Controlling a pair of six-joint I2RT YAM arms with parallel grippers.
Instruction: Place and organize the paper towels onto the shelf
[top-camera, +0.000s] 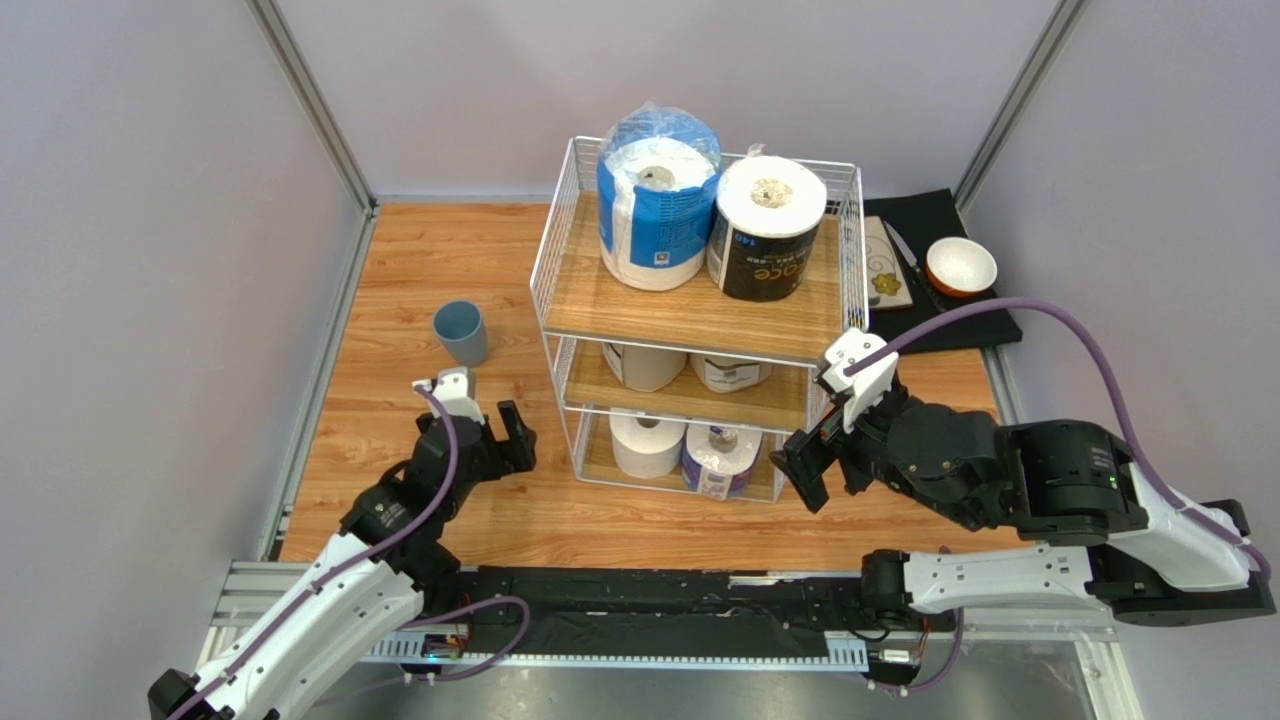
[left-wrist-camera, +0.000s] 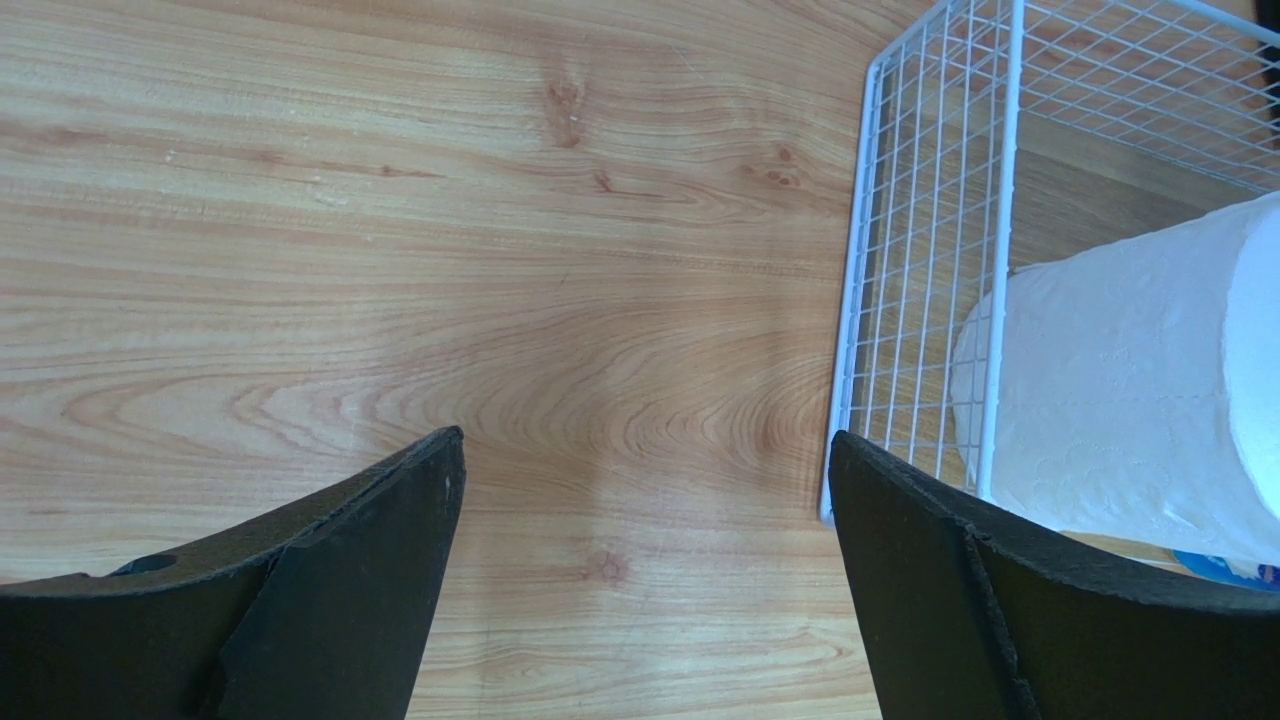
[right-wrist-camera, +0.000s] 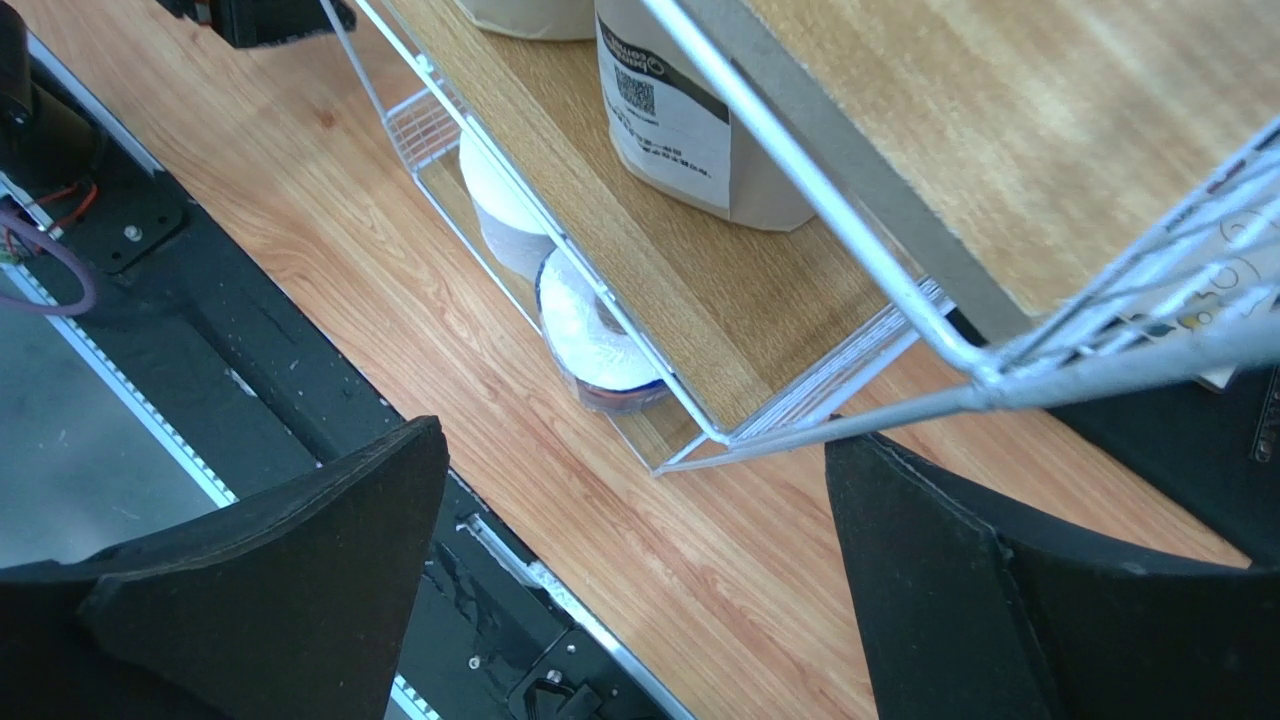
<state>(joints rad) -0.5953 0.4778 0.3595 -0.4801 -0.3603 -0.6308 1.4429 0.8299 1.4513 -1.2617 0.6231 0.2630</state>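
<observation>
A: Left gripper (left-wrist-camera: 646, 450) is hanging released over table (left-wrist-camera: 376, 225); white roll (left-wrist-camera: 1112, 390) is sitting just right, inside shelf (left-wrist-camera: 1004, 225).
B: Right gripper (right-wrist-camera: 634, 443) is gaping too, at shelf's front corner. Only overhead is showing top-tier rolls (top-camera: 658, 195).

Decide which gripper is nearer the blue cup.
Left. The left gripper hangs just on the near side of the blue cup; the right gripper is across the shelf from it, at the shelf's front right corner.
</observation>
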